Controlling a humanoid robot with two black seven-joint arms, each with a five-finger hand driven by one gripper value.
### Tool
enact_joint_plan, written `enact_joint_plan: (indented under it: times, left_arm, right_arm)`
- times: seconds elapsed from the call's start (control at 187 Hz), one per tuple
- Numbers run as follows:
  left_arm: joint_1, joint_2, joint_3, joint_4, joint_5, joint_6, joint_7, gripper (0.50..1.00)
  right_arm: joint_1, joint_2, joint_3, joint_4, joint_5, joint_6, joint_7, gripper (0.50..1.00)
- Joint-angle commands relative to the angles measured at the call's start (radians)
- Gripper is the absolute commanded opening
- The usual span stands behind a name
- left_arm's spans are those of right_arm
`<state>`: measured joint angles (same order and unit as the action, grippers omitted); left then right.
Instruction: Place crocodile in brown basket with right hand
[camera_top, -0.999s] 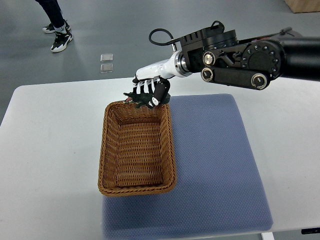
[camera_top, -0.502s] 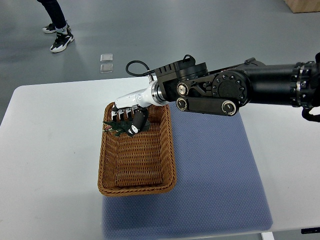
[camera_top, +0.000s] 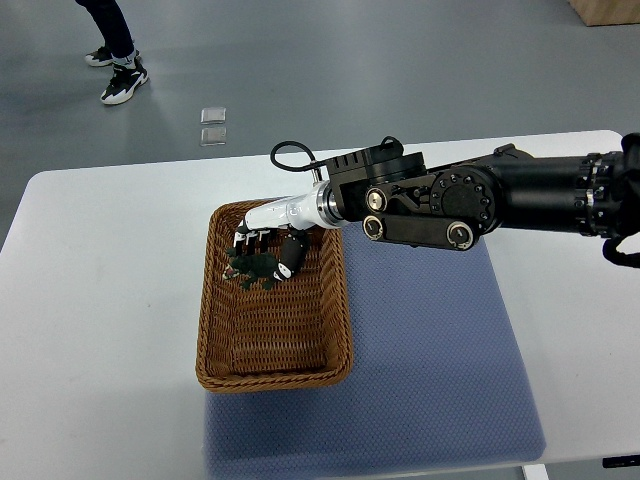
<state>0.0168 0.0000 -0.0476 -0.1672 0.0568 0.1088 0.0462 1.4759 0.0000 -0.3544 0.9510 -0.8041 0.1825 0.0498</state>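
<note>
Blue matting (camera_top: 430, 340) covered the lower right of the white table (camera_top: 100, 300), and the brown basket (camera_top: 270, 380) sat on its left edge. Over the basket's upper end the right hand (camera_top: 268, 245), reaching in from the right, gripped the dark green crocodile (camera_top: 250, 268) in curled fingers, inside the rim. At the upper left a person's shoes (camera_top: 122, 80) stood on the grey floor (camera_top: 400, 70)

A white table (camera_top: 100, 300) with rounded corners carries a blue mat (camera_top: 430, 350); beyond lies smooth grey floor (camera_top: 400, 60) with 2 small clear squares (camera_top: 212, 126); a person's sneakers (camera_top: 118, 75) top left; a wooden corner (camera_top: 605, 10) top right.
</note>
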Motion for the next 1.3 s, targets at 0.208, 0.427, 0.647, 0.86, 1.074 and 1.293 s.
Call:
enact_joint_plan:
  times: [0.208,0.427,0.647,0.86,1.074,1.293]
  left_arm:
    - [0.000,0.000,0.000,0.000,0.000,0.000,0.000,1.000]
    - [0.000,0.000,0.000,0.002,0.000,0.000,0.000,1.000]
    - [0.000,0.000,0.000,-0.003,0.000,0.000,0.000,1.000]
    - [0.000,0.000,0.000,-0.006,0.000,0.000,0.000,1.000]
    - [0.000,0.000,0.000,-0.006,0.000,0.000,0.000,1.000]
    - [0.000,0.000,0.000,-0.006,0.000,0.000,0.000,1.000]
  right_arm:
    - [0.011,0.000,0.017,-0.001,0.014,0.002,0.009,0.913]
    - [0.043,-0.012,0.110,-0.003,0.023,0.014,0.018,0.915]
    - [-0.003,-0.179,0.285,-0.001,0.117,0.014,0.024,0.917]
    - [-0.224,-0.285,0.624,-0.026,0.269,0.008,0.033,0.919]
    - [-0.496,-0.249,1.072,-0.107,0.348,0.009,0.100,0.928]
    - [-0.652,-0.149,1.299,-0.173,0.473,0.002,0.182,0.928]
